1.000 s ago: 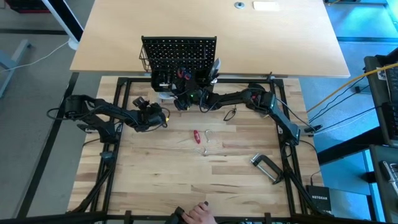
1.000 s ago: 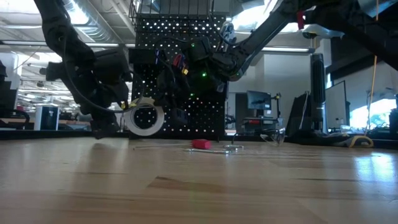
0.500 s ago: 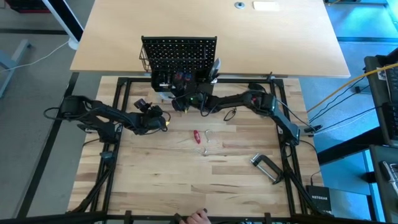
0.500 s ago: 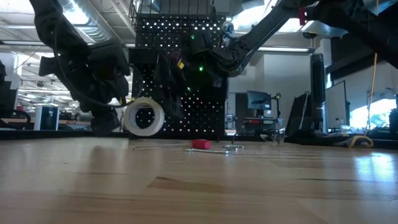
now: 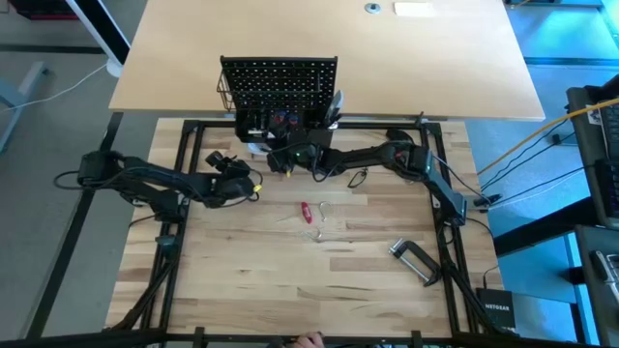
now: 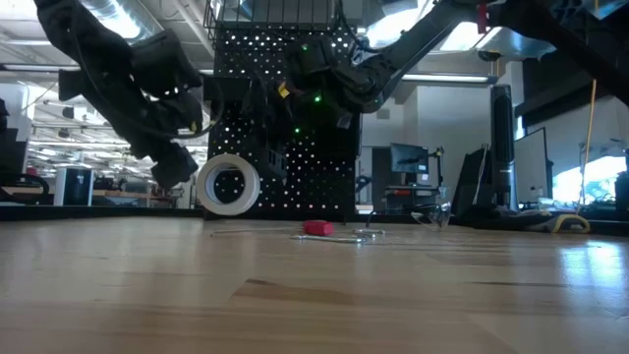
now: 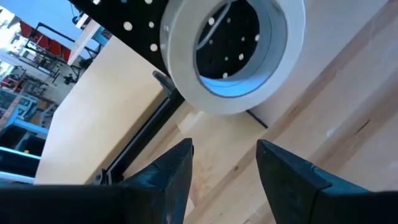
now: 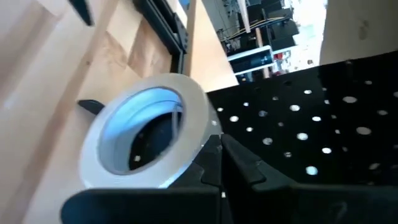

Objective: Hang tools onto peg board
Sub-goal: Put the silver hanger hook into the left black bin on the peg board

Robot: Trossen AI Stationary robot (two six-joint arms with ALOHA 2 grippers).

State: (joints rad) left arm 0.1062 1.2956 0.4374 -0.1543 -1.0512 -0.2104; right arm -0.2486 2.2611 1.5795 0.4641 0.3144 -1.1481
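Against the black perforated peg board [image 6: 285, 108], the white tape roll [image 6: 228, 184] hangs just ahead of the spread, empty left gripper [image 7: 224, 168], which should retreat straight, while the shut right gripper [image 5: 280, 160] hovers beside it.

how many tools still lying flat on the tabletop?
2 clearly: the small red-handled tool at mid-table with thin metal bits beside it, and the silver C-clamp toward the near right. The black peg board or the arms may hide others.

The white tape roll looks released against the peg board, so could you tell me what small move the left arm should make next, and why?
Probably back the left gripper farther away: its fingers are open and clear of the white tape roll, which sits at the peg board.
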